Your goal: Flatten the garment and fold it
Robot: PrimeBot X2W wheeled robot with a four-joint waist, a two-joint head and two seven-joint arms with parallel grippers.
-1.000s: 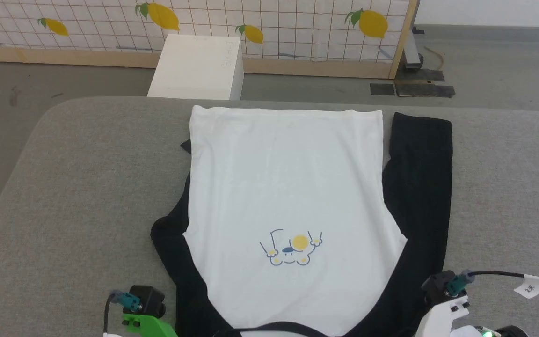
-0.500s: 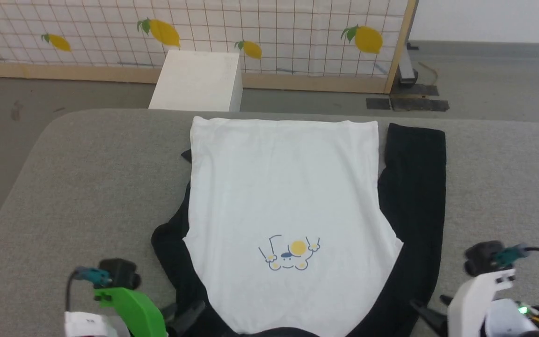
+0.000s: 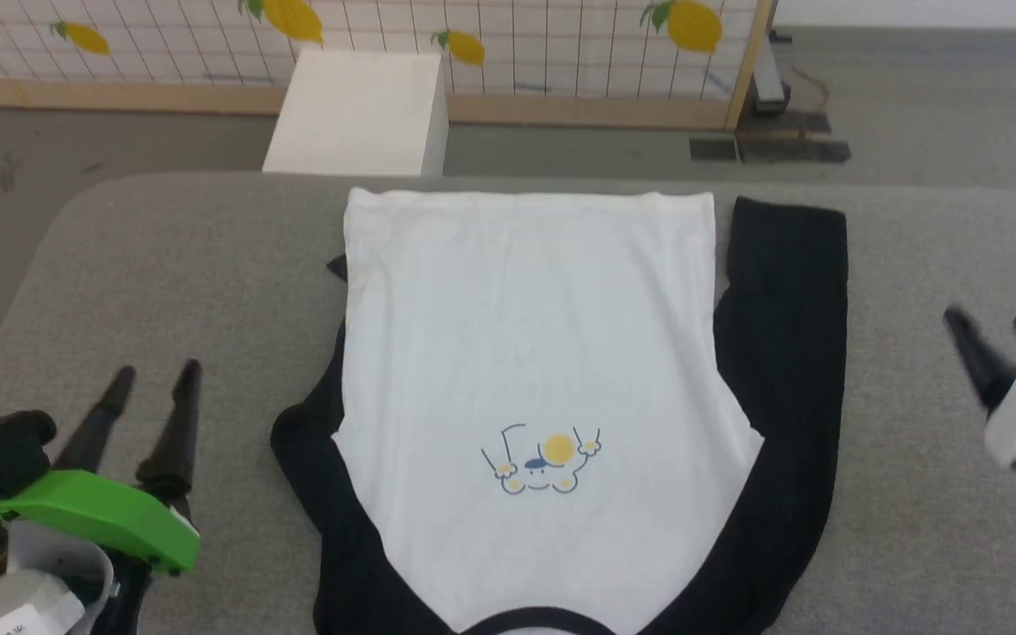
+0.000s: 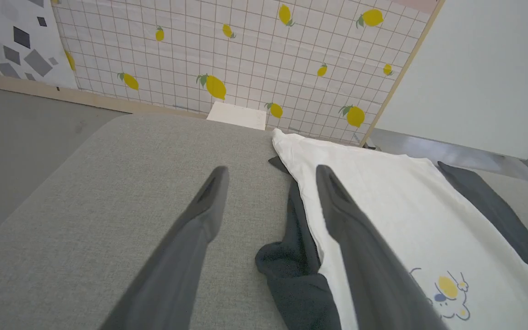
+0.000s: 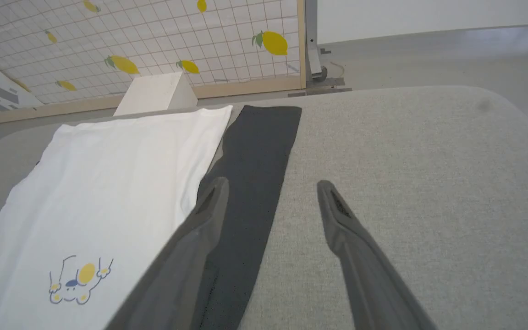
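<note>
The garment [image 3: 526,335] lies flat on the grey table [image 3: 120,265]. Its long axis runs straight away from me, with the black neckband [image 3: 530,613] at the near edge and the white hem at the far edge. Both pairs of fingers are spread wide and hold nothing.

The left gripper [image 3: 155,377] stands to the left of the shirt, near the bunched left sleeve [image 3: 301,441]. The right gripper [image 3: 989,322] stands to the right, more apart from the right sleeve [image 3: 786,353], which lies straight alongside the white body. So each sleeve lies inward from the fingers of its own arm, and I judge the left arm to be the nearer one to its cloth.

The head view gives me the whole outline and shows that the two sides are not equal. The left wrist view shows better how the left sleeve goes under the white edge and makes a lump there. The right wrist view shows the right sleeve smooth until its cuff, with a thin strip of table between it and the body at the far end. How high the fingers are above the table I cannot tell.
</note>
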